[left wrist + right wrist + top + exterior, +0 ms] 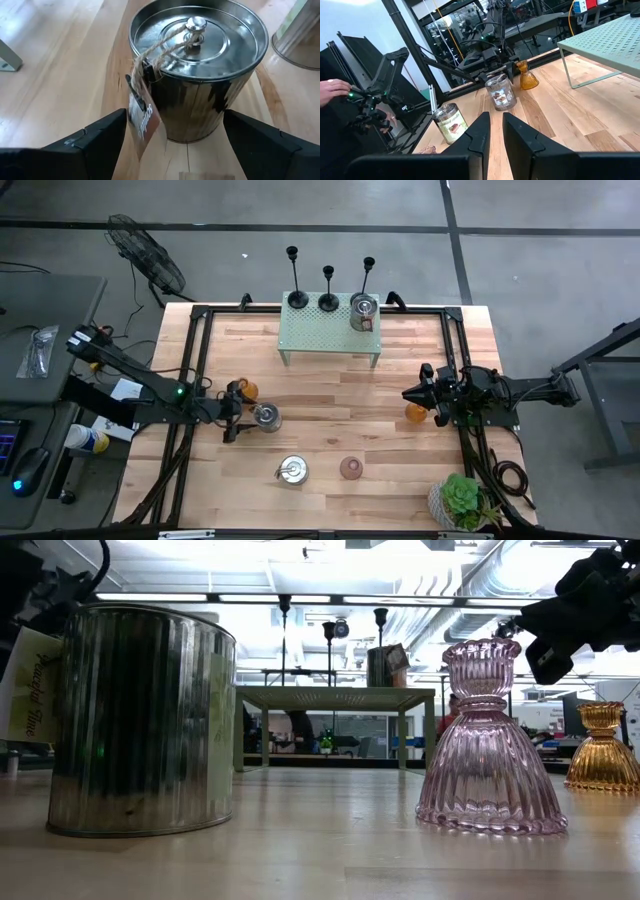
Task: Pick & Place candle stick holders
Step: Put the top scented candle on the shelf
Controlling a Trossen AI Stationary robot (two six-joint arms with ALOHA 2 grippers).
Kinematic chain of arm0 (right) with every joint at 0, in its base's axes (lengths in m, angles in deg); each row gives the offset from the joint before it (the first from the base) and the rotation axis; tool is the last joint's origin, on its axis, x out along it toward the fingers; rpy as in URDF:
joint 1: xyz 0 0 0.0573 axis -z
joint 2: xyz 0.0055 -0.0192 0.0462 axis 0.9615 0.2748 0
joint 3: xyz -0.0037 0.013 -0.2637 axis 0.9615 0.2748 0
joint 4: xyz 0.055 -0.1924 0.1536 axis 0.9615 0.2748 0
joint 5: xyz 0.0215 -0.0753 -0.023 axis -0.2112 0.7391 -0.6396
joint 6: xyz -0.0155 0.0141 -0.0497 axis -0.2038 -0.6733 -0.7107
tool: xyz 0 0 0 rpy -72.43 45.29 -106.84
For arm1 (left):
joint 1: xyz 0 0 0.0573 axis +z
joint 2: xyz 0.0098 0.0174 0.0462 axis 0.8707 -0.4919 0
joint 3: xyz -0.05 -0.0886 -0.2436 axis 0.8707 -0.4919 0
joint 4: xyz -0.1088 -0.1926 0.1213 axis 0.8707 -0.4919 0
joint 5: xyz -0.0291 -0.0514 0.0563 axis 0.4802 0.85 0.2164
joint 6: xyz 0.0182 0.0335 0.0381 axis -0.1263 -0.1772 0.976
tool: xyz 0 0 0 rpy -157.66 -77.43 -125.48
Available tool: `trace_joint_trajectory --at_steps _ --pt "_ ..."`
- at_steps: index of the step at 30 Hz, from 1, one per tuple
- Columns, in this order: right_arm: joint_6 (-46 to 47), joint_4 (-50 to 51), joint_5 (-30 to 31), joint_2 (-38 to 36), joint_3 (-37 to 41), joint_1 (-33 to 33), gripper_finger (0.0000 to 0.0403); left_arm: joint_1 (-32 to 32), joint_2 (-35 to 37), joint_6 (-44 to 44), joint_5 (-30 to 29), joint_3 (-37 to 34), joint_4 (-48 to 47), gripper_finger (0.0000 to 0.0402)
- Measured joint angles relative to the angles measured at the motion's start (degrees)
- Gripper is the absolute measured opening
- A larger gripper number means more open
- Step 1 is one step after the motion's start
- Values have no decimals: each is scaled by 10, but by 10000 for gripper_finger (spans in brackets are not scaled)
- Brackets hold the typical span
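High view, tins (267, 416) (lidded), glass holders (351, 468)

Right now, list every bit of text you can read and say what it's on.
"Peaceful Time": paper tag beside the big tin, low view.
Brown tag tied to the lidded tin: lettering partly hidden, unreadable.
Label on the tin in the right wrist view: partly readable, "candle".

L gripper (243, 418) fingers spread wide, R gripper (408, 395) fingers nearly closed, L low, R raised.

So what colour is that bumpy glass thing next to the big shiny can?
Pink, a see-through ribbed glass holder; the low view shows it best.
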Motion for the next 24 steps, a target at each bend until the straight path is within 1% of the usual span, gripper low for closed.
trace_joint_trajectory --at_steps 3,6,9,12,16,18,21,24 --pt "0 0 0 0 0 0 44 0 -25 1 -10 -1 24 327" --pt "0 0 0 0 0 0 44 0 -50 9 -13 -1 39 327" --pt "0 0 0 0 0 0 44 0 -76 15 -13 -2 73 329" --pt "0 0 0 0 0 0 44 0 -103 0 -19 -7 127 348" --pt "0 0 0 0 0 0 44 -1 -143 -17 -69 -16 188 389" --pt "0 0 0 0 0 0 44 -1 -161 -15 -78 -16 210 396" --pt "0 0 0 0 0 0 44 -1 -186 -12 -75 -16 236 395" --pt "0 0 0 0 0 0 44 -3 -207 27 -56 -16 268 394"
